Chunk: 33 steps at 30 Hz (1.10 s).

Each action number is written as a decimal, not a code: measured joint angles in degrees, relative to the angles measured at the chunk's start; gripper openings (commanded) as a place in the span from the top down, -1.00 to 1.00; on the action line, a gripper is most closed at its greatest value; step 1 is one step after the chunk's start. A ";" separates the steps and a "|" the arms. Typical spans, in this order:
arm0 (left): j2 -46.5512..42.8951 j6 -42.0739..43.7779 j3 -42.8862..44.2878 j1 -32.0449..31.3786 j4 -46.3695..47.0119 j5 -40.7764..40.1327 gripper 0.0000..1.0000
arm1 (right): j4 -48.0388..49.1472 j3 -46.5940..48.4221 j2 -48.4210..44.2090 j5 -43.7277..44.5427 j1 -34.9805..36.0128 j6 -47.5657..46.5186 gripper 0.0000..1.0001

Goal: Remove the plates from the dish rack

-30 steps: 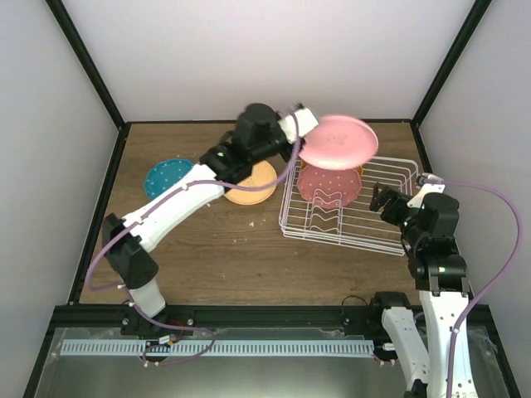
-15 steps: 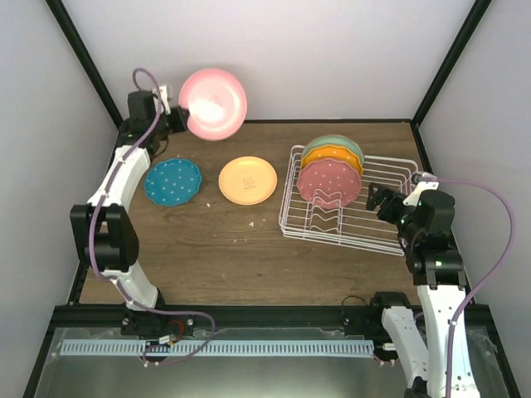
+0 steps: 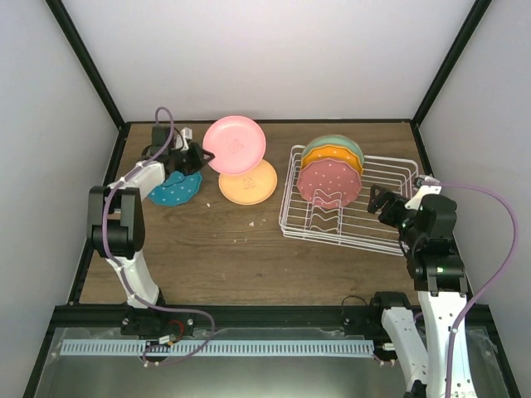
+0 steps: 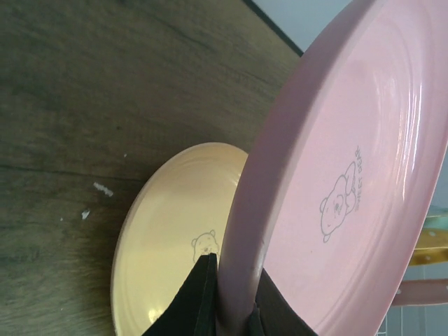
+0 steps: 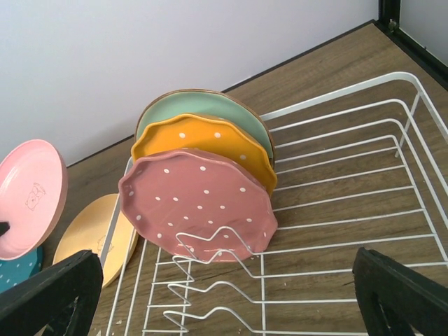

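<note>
In the overhead view we see the left fingers in the upper left of the frame, closed on the rim of the pink plate, which is held up off the table and tilted so its face shows to the camera. From the left wrist view the left fingers pinch the edge of the pink plate at the bottom of the frame, one on each side of the rim. The peach plate lies flat on the table just behind it, and we cannot tell whether the two touch. Overhead, the pink plate overlaps the upper edge of the peach plate, and the teal plate lies flat to the left, partly under the arm. The rack sits right of centre with three plates standing on edge at its upper left end: the maroon plate in front, the orange plate behind it, and the mint green plate at the back. The right wrist view shows the same row in the rack: maroon plate, orange plate, mint green plate. The right fingers are spread wide at the bottom corners and hold nothing; overhead, the right fingers hover at the right end of the rack.
</note>
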 measured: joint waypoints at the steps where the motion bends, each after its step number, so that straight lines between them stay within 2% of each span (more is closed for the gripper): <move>1: 0.22 -0.48 -0.28 0.00 0.02 0.07 0.92 | -0.37 0.00 0.00 0.26 0.00 0.02 -1.00; 8: 1.99 -1.40 -1.64 -0.55 -0.94 -1.44 0.92 | -1.86 0.04 -0.68 1.11 0.00 0.26 -1.00; 19: 3.41 -0.72 -2.32 -5.42 -4.20 -5.64 0.92 | -2.23 0.33 -1.36 2.23 0.00 0.66 -1.00; 33: 5.16 0.00 -2.32 -7.08 -6.78 -8.33 0.87 | -4.26 0.76 -2.25 3.28 0.00 0.90 -1.00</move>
